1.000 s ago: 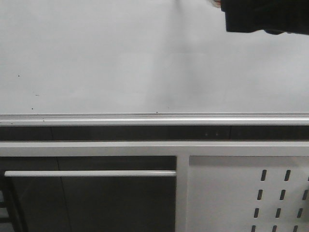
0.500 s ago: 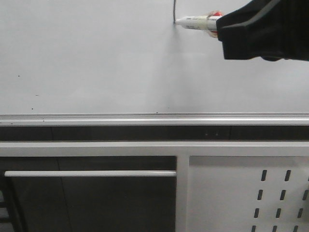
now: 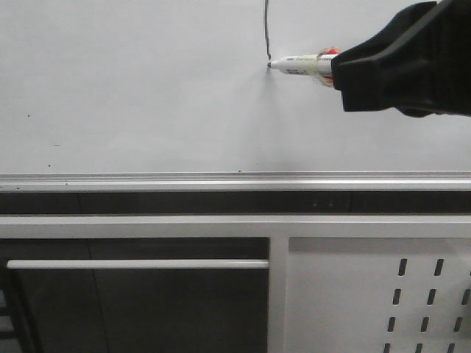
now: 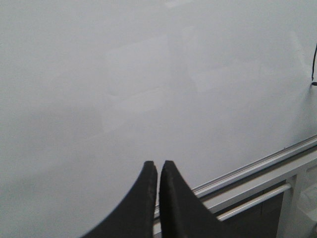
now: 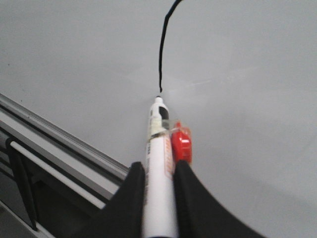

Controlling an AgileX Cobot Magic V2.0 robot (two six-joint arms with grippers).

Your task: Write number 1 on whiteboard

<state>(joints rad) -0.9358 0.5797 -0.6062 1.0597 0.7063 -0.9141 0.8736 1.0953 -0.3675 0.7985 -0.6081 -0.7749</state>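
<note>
The whiteboard (image 3: 132,88) fills the upper front view, pale and glossy. A thin black stroke, the number 1 (image 3: 266,29), runs down from the top edge, slightly curved. My right gripper (image 3: 337,70) is shut on a white marker (image 3: 302,65) with a red clip. The marker's tip rests at the stroke's lower end. The right wrist view shows the marker (image 5: 159,148) clamped between the fingers of the right gripper (image 5: 157,166), below the number 1 (image 5: 162,44). My left gripper (image 4: 158,164) is shut and holds nothing; it hovers in front of the whiteboard (image 4: 124,89), far from the number 1 (image 4: 314,64).
A silver rail (image 3: 235,180) borders the board's lower edge. Below it sit a white frame, a horizontal bar (image 3: 132,263) and a white metal panel with slanted slots (image 3: 353,294). Tiny black specks dot the board at the left.
My right gripper has come down from the top edge with the marker. The black stroke has appeared and grown longer downward. The left arm's motion cannot be judged.
</note>
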